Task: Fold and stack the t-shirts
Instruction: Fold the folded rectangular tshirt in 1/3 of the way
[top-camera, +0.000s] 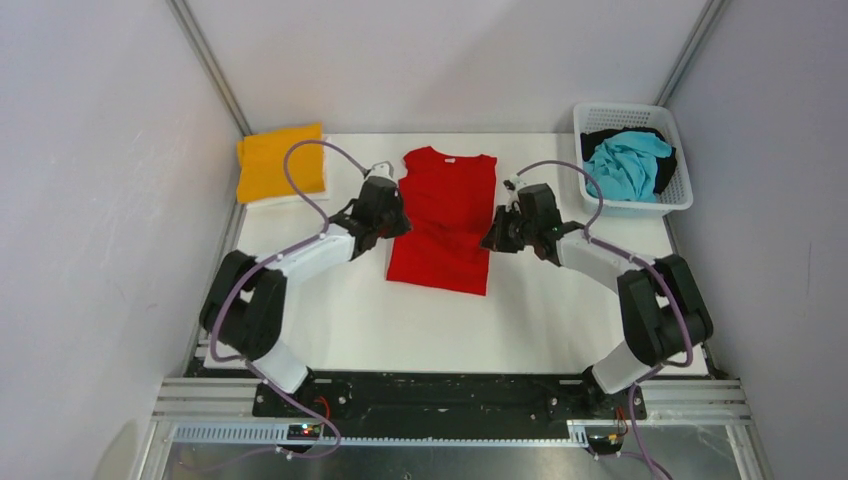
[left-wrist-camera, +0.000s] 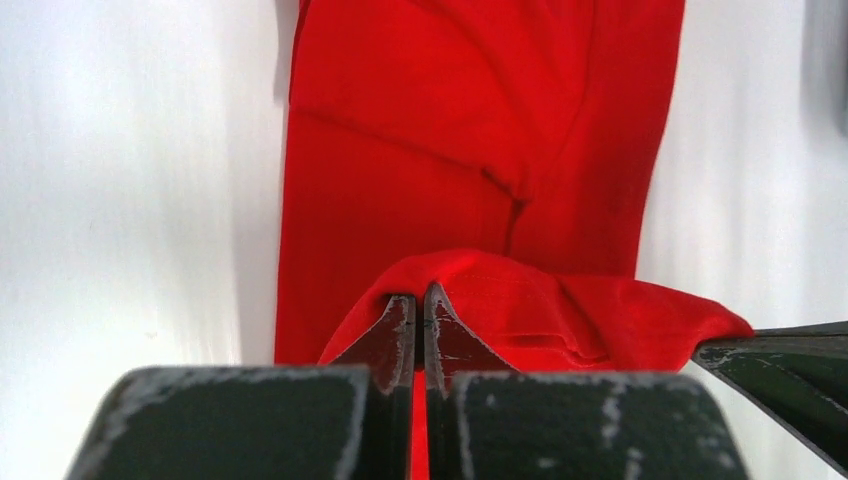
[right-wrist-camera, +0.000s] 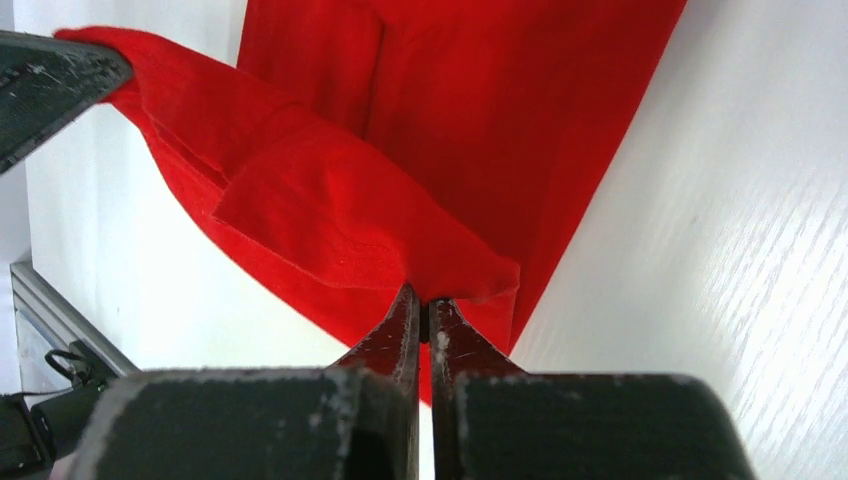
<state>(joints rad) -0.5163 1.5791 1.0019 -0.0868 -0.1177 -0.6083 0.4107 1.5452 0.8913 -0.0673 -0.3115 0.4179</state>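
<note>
I had the red t-shirt (top-camera: 445, 215) lying at the middle of the bench (top-camera: 400, 330), collar toward 12 o'clock and hem toward 6, its sides already turned in so it made a narrow strip. The left tool (left-wrist-camera: 420, 300) was pinched tight on the cloth at the shirt's 9 o'clock edge. The right tool (right-wrist-camera: 422, 300) was clamped the same way on the 3 o'clock edge. Both wrist views showed a raised ridge of red cloth stretched between them across the width.

At 10 o'clock sat a folded orange-yellow t-shirt (top-camera: 281, 160). At 2 o'clock, the white basket (top-camera: 680, 190) held the turquoise t-shirt (top-camera: 628, 165) on top of the black t-shirt (top-camera: 600, 138).

I judged this to be the straightening of the red one, with the grip made and the cloth not yet laid flat.

The next move called for both tools to open together, letting the cloth settle flat at full length. Any lag on one side would skew the edges. Only after the crosswise fold should I take it to the 10 o'clock pile.
</note>
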